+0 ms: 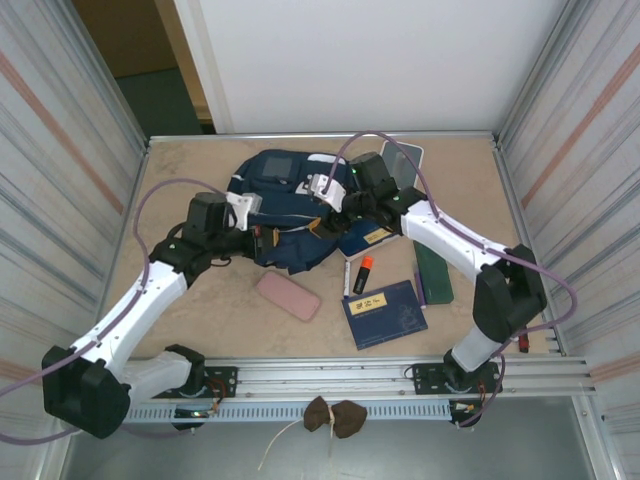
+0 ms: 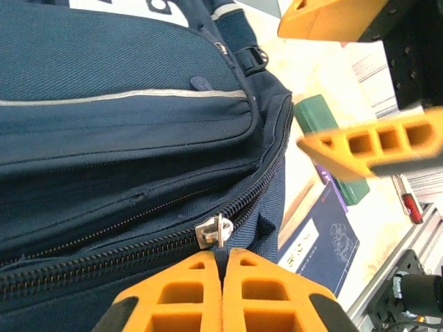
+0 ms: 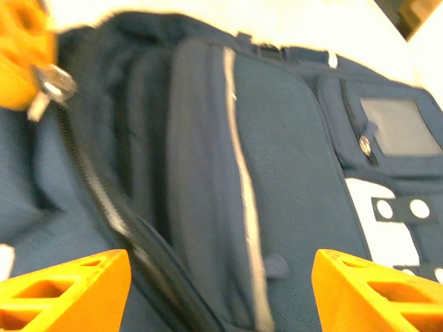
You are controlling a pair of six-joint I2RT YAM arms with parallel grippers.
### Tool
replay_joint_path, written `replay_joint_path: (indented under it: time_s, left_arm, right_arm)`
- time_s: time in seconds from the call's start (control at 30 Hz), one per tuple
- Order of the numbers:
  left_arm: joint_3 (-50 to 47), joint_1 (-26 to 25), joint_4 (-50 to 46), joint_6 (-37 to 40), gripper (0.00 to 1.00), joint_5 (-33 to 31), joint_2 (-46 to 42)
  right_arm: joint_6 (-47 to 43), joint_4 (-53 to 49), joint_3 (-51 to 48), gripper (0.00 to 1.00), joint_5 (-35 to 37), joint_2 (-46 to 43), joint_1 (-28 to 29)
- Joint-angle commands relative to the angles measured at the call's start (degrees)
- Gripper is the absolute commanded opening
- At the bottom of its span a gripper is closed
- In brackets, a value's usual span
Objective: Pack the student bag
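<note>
from above: the student bag (image 1: 285,200) lies at the back middle of the table (image 1: 200,310). the pink case (image 1: 287,296), blue book (image 1: 385,313) and orange pen (image 1: 362,270) lie outside it, so packing looks hardly begun.
left wrist: the left gripper (image 2: 223,257) is pinched shut on the zip pull (image 2: 211,230).
right wrist: the right gripper (image 3: 221,294) is spread wide, holding nothing.

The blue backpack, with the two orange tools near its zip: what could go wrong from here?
1. The left tool pinches the small metal zipper pull only at its very tips, so the pull may slip free when tugged.
2. The right tool is open over the student bag and holds nothing, so the soft bag could drag along instead of unzipping.
</note>
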Motion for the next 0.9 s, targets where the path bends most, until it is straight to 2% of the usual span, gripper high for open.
replay_joint_path:
  time_s: [0.0,0.1,0.17,0.2,0.33,0.37,0.5,0.7,0.87]
  left_arm:
    - [2.87,-0.6,5.19,0.09,0.0,2.99,0.1]
    - [2.61,-0.61,5.11,0.21,0.0,2.62,-0.2]
    - [2.52,-0.61,4.73,0.54,0.0,1.64,-0.66]
    - [2.53,-0.61,4.38,0.6,0.0,1.28,-0.92]
    - [2.17,0.05,2.97,0.72,0.0,-0.53,-2.39]
    - [2.04,0.59,2.33,0.72,0.0,-0.73,-2.8]
    - [0.77,4.9,-0.9,1.0,0.0,-1.06,-5.25]
    - [-1.74,14.58,-5.37,2.43,0.0,0.35,-8.09]
    - [-1.52,15.62,-6.04,3.13,0.0,3.46,-7.94]
  right_arm:
    - [3.14,3.57,-1.18,0.71,-6.07,0.61,1.82]
    - [2.31,3.58,0.68,0.7,-4.89,4.68,3.04]
    - [1.1,2.1,2.64,0.63,-2.78,7.05,3.41]
    - [0.96,2.08,2.99,0.56,-1.92,7.58,3.36]
    - [0.69,2.03,3.09,0.2,2.61,7.97,2.83]
    - [0.52,1.59,3.07,0.14,3.47,7.71,2.52]
    - [-0.24,0.51,2.23,0.09,3.59,6.05,1.01]
    - [-1.31,2.23,0.87,0.07,1.05,4.45,-0.69]
    - [-1.61,1.2,3.65,0.09,0.37,5.98,-0.93]
